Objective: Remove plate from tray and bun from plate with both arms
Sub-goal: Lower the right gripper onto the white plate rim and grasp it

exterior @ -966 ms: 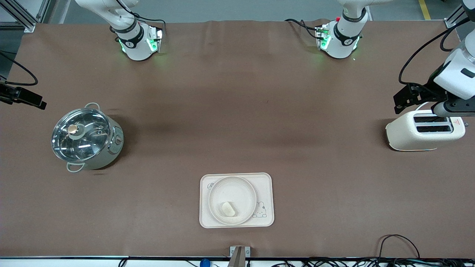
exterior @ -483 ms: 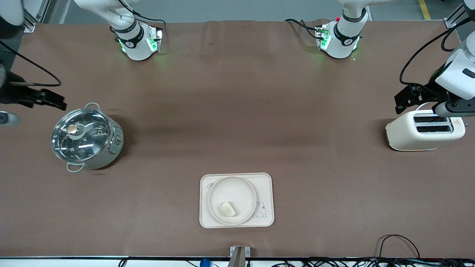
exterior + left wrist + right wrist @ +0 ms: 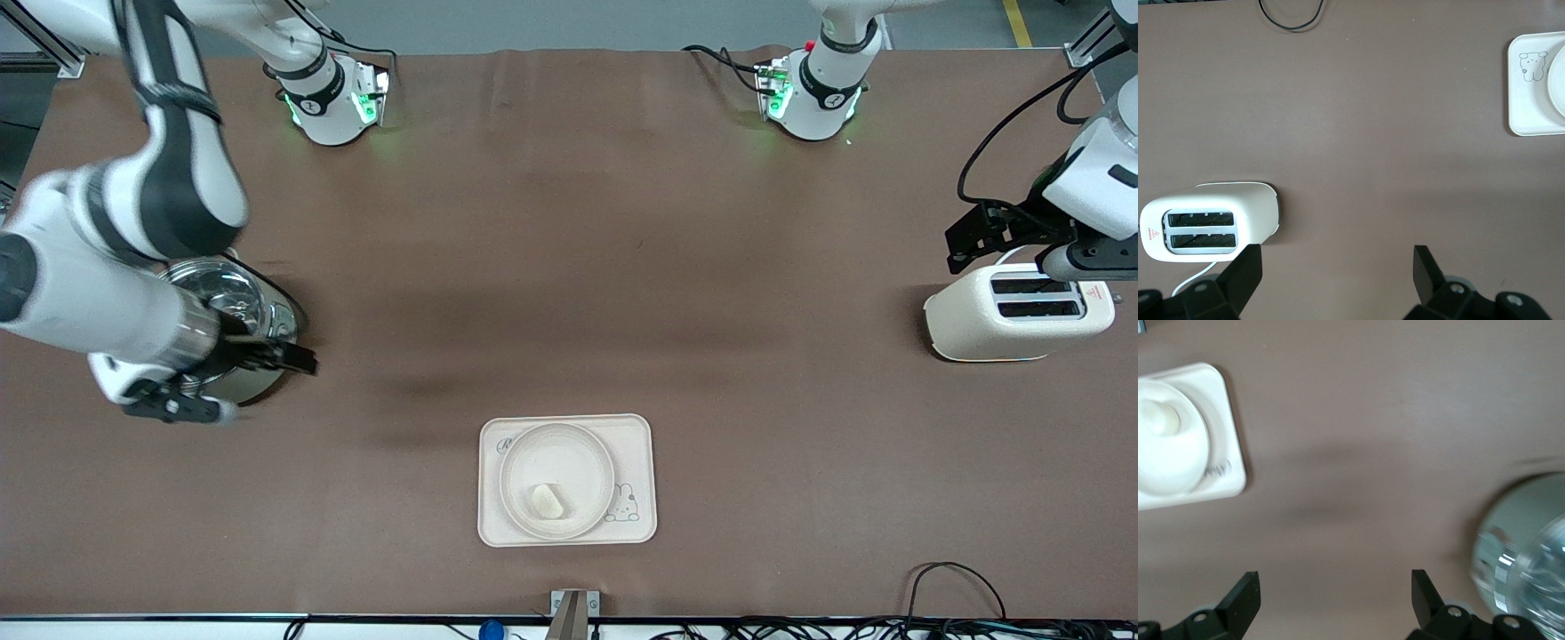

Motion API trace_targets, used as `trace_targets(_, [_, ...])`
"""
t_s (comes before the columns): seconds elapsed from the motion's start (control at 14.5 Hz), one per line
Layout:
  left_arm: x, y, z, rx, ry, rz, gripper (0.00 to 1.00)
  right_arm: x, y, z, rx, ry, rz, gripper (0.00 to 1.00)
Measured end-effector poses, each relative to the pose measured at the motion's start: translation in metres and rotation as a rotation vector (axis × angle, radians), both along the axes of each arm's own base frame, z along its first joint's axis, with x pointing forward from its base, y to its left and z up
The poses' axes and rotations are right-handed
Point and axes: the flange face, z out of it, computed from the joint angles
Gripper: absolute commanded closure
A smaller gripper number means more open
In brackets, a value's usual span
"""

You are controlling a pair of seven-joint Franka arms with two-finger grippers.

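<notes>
2 wide-open, empty grippers, right gripper (image 3: 267, 373) over the pot (image 3: 253, 311), left gripper (image 3: 965, 244) over the toaster (image 3: 1013, 313), risk tipping the plate (image 3: 556, 480) and rolling the bun (image 3: 548, 500) off the tray (image 3: 636, 444) near the tabletop's camera-side edge.

Table (image 3: 569, 267): broad bare stretch between the arm bases and the tray (image 3: 640, 444). Obstacles: lidded pot (image 3: 258, 311) toward the right arm's end, toaster (image 3: 978, 320) toward the left arm's end. Bare table surrounds the tray on every edge.

Shiny metal pot (image 3: 233, 331), matt brown table cover (image 3: 569, 267), glossy toaster (image 3: 1013, 313).
</notes>
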Motion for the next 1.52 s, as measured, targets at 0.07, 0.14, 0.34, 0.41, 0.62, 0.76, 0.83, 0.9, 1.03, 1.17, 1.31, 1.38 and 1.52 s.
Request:
trace_targets(0.07, [0.000, 0.000, 0.000, 0.000, 0.000, 0.000, 0.00, 0.006, 0.024, -0.020, 0.002, -0.023, -0.039, 0.00])
trace_targets(0.14, [0.000, 0.000, 0.000, 0.000, 0.000, 0.000, 0.00, 0.011, 0.049, -0.039, 0.010, -0.054, -0.073, 0.00])
trace_targets(0.34, [0.000, 0.000, 0.000, 0.000, 0.000, 0.000, 0.00, 0.028, 0.114, -0.083, 0.047, -0.164, -0.174, 0.00])
trace_targets(0.41, [0.000, 0.000, 0.000, 0.000, 0.000, 0.000, 0.00, 0.034, 0.130, -0.097, 0.060, -0.195, -0.210, 0.01])
trace_targets(0.62, [0.000, 0.000, 0.000, 0.000, 0.000, 0.000, 0.00, 0.049, 0.163, -0.146, 0.100, -0.260, -0.297, 0.01])
trace_targets(0.76, [0.000, 0.000, 0.000, 0.000, 0.000, 0.000, 0.00, 0.053, 0.180, -0.182, 0.124, -0.301, -0.315, 0.03])
trace_targets(0.83, [0.000, 0.000, 0.000, 0.000, 0.000, 0.000, 0.00, 0.052, 0.188, -0.200, 0.129, -0.313, -0.309, 0.04])
trace_targets(0.9, [0.000, 0.000, 0.000, 0.000, 0.000, 0.000, 0.00, 0.050, 0.199, -0.217, 0.131, -0.321, -0.297, 0.08])
trace_targets(1.03, [0.000, 0.000, 0.000, 0.000, 0.001, 0.000, 0.00, 0.044, 0.223, -0.239, 0.137, -0.330, -0.267, 0.17])
trace_targets(1.17, [0.000, 0.000, 0.000, 0.000, 0.000, 0.000, 0.00, 0.041, 0.236, -0.247, 0.134, -0.336, -0.242, 0.30])
trace_targets(1.31, [0.000, 0.000, 0.000, 0.000, 0.000, 0.000, 0.00, 0.040, 0.238, -0.252, 0.119, -0.344, -0.206, 0.44])
trace_targets(1.38, [0.000, 0.000, 0.000, 0.000, 0.000, 0.000, 0.00, 0.040, 0.238, -0.253, 0.107, -0.352, -0.181, 0.51])
trace_targets(1.52, [0.000, 0.000, 0.000, 0.000, 0.000, 0.000, 0.00, 0.041, 0.235, -0.257, 0.091, -0.362, -0.132, 0.65])
